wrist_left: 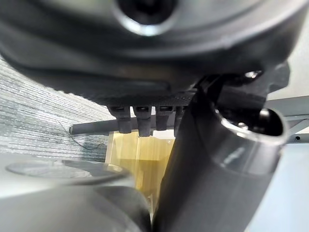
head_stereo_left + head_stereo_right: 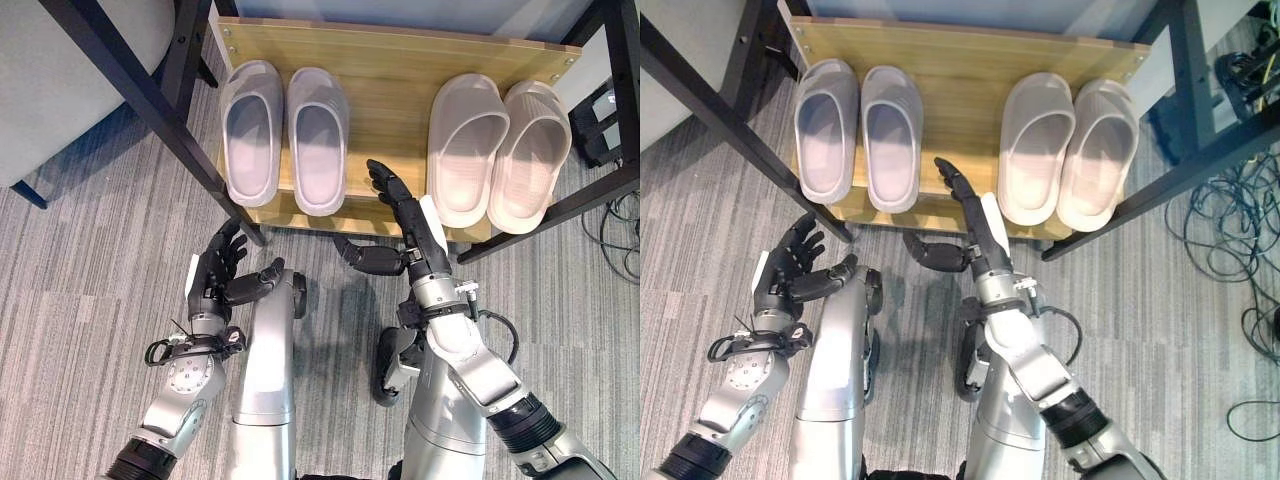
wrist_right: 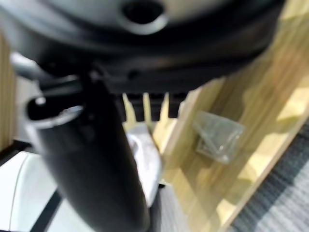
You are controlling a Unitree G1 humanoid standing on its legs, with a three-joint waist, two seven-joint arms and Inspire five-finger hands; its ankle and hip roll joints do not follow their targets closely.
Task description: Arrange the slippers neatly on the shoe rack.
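both pairs already sit on the wooden shelf [image 2: 390, 75] of the shoe rack, so i judge the placing step done and only a tidy-up or a withdrawal left. my right hand [image 2: 405, 215] is stretched out, fingers straight and holding nothing, its tips over the shelf's front edge. the grey slippers [image 2: 285, 130] lie just to the left of my fingertips, side by side, the nearer one poking a little past the shelf edge. the beige slippers [image 2: 495, 145] lie just to the right of that hand, touching each other, their near ends overhanging the front edge and angled slightly apart from the grey pair's line. my left hand [image 2: 215, 275] hangs back over the carpet [image 2: 90, 300], well short of the shelf, fingers loosely spread and empty. the next move, as i read it, calls for flat fingers against the near ends of the 2 beige slippers, pushing them away from me until they line up with the grey ones.
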